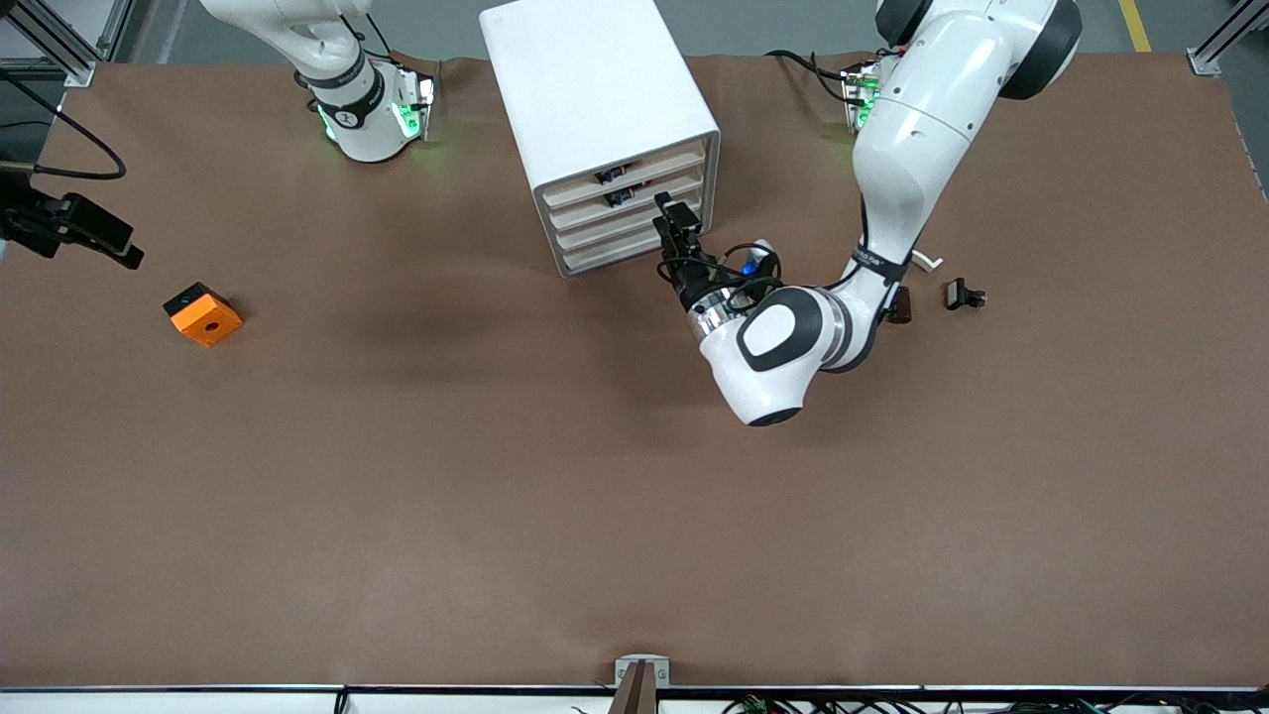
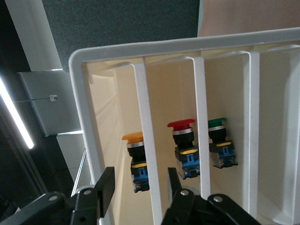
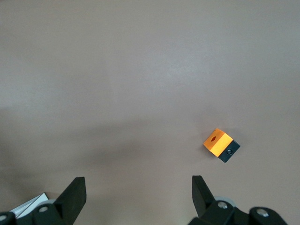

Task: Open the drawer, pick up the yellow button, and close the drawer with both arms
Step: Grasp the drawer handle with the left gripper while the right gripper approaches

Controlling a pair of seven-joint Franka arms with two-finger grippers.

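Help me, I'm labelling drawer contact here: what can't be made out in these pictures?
- Front view: which of the cream slat drawer fronts of the white boxy cabinet the half-open left gripper touches, if any; its own fingers cover the spot.
- Left wrist view: one side of the orange-yellow-capped push button, hidden by a white slat.
- Front view: the right arm is cut off by the top edge; the open right gripper shows clearly only in its wrist view.

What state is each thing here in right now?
Cabinet: upright, drawers nearly shut.
Left gripper: half open, at the drawer fronts.
Right gripper: open, over bare table, waiting.
Orange-capped button: in the cabinet, untouched.
Orange block: on the table, untouched.
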